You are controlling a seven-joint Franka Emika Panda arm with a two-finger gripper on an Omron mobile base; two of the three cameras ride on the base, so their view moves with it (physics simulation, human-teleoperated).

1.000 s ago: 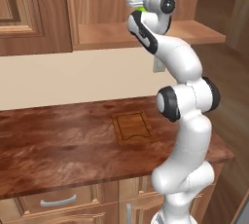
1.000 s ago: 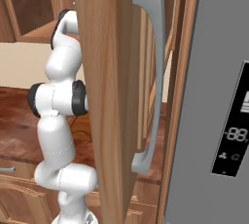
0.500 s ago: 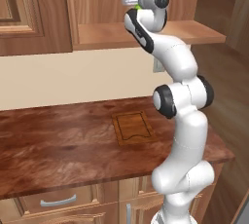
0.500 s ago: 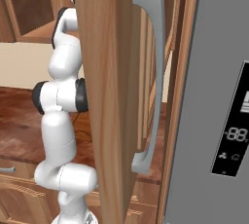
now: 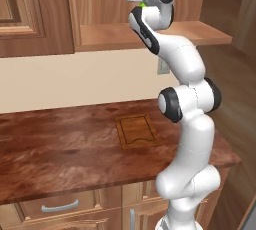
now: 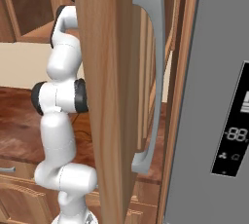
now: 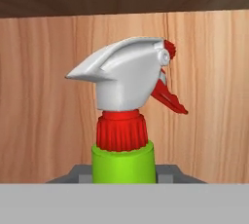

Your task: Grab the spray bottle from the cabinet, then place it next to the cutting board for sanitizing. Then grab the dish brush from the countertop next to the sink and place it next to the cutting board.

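The counter [image 5: 60, 149], a dark red-brown slab, lies nearest, and the cutting board [image 5: 135, 131] rests flat on it just left of the arm's middle joint; above and beyond, the arm reaches up to the open shelf of the cabinet [image 5: 115, 34], where the hand [image 5: 141, 1] sits at shelf level; a sliver of green shows right beside it in the left base view; in the hand view the spray bottle [image 7: 124, 135] stands upright and very close, green body low, red neck above, white nozzle on top, the cabinet's pale wooden back wall behind it; the hand looks narrowed on the bottle's body, though the fingers themselves are hidden; judged from this, the first step is past the grasp, the bottle already lifted off the shelf; next calls for drawing it clear of the shelf and down beside the board.
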